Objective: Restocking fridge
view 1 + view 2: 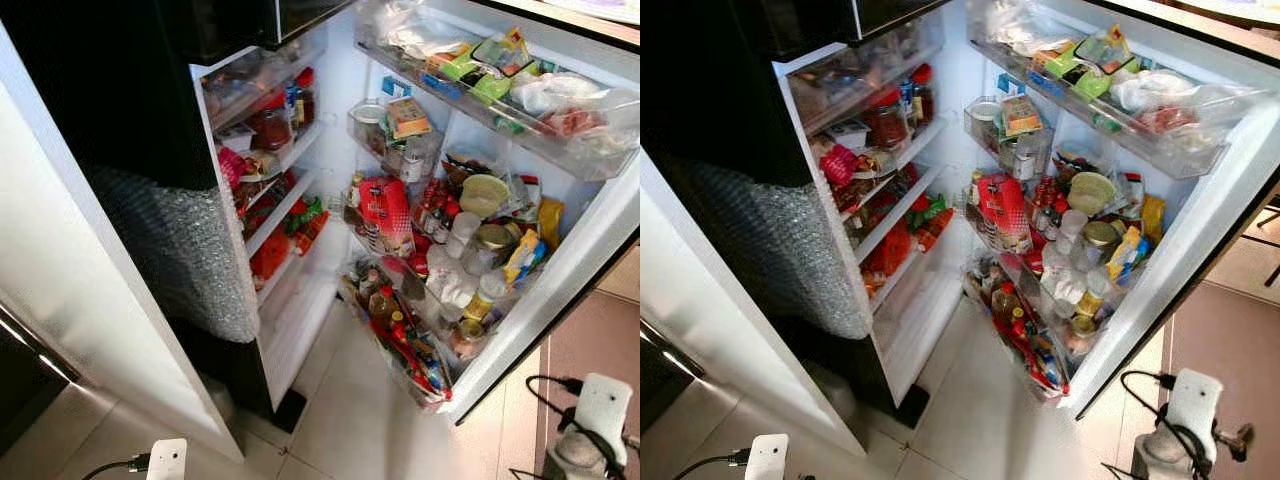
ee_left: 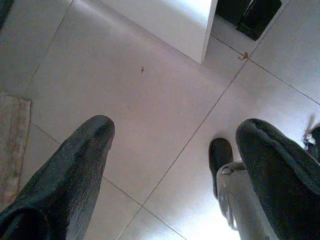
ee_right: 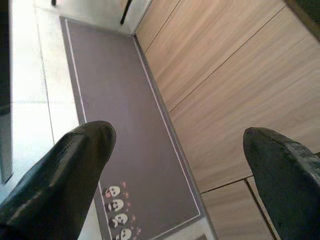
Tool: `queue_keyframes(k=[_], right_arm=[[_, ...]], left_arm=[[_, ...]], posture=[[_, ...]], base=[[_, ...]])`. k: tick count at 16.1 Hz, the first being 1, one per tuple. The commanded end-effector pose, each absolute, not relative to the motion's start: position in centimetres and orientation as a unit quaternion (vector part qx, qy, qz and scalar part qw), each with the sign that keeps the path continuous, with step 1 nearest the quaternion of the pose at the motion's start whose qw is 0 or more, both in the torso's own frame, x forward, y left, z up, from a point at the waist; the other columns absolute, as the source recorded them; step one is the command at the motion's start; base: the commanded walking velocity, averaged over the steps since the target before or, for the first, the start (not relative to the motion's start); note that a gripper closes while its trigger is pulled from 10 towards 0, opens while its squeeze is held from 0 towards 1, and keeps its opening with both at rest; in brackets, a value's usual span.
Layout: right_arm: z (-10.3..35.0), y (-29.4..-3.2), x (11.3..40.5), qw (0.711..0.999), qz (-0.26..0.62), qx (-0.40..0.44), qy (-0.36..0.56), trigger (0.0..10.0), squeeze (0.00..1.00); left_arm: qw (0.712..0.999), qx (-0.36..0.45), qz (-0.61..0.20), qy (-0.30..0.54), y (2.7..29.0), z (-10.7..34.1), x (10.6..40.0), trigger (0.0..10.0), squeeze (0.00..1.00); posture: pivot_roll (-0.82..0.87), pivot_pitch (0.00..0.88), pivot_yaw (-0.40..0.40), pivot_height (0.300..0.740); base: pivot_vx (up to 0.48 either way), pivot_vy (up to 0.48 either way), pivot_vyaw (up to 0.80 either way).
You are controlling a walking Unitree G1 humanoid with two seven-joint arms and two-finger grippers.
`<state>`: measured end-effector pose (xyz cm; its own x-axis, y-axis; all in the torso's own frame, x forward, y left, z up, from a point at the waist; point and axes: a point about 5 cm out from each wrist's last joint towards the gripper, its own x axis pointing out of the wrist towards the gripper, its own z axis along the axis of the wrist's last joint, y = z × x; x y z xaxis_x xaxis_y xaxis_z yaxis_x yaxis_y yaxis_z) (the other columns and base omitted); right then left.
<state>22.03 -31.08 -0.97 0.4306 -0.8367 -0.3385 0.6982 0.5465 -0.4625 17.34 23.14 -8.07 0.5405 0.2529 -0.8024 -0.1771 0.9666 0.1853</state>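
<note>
The fridge stands open before me, its interior shelves (image 1: 283,208) on the left holding jars, a red-lidded jar (image 1: 270,125) and red packets. The swung-out door (image 1: 560,290) on the right has bins crammed with bottles, tubs and a red bag (image 1: 385,205). Its top bin (image 1: 500,112) holds plastic-wrapped food. My left gripper (image 2: 175,127) hangs low over pale floor tiles, fingers apart with nothing between them. My right gripper (image 3: 177,135) hangs beside a wooden cabinet (image 3: 235,75), open and holding nothing.
A silver bubble-textured sheet (image 1: 170,250) covers the fridge's left side. Pale tiled floor (image 1: 360,420) lies below the door. A grey mat (image 3: 130,125) runs along the wooden cabinet on my right. My right gripper is over the tiles.
</note>
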Motion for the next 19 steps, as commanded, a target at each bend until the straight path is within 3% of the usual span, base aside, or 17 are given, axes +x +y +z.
queue_keyframes(k=[1,15,19], right_arm=[[-0.3,-31.8,22.3,0.831,-0.479,-0.122,0.256,10.0,0.0],[3.8,-34.1,25.0,0.851,-0.498,-0.067,0.154,10.0,0.0],[4.7,-34.3,26.2,0.886,-0.441,-0.029,0.141,10.0,0.0]], left_arm=[[0.873,0.041,0.125,0.471,23.2,-8.2,17.0,10.0,0.0],[0.874,0.045,0.12,0.468,23.3,-8.2,17.1,10.0,0.0],[0.874,0.05,0.111,0.471,23.2,-8.2,17.0,10.0,0.0]], posture=[[-0.08,0.0,-0.017,0.74],[-0.08,0.0,-0.012,0.74],[-0.08,0.0,-0.01,0.74]], base=[[0.0,0.0,0.0],[0.0,0.0,0.0],[0.0,0.0,0.0]])
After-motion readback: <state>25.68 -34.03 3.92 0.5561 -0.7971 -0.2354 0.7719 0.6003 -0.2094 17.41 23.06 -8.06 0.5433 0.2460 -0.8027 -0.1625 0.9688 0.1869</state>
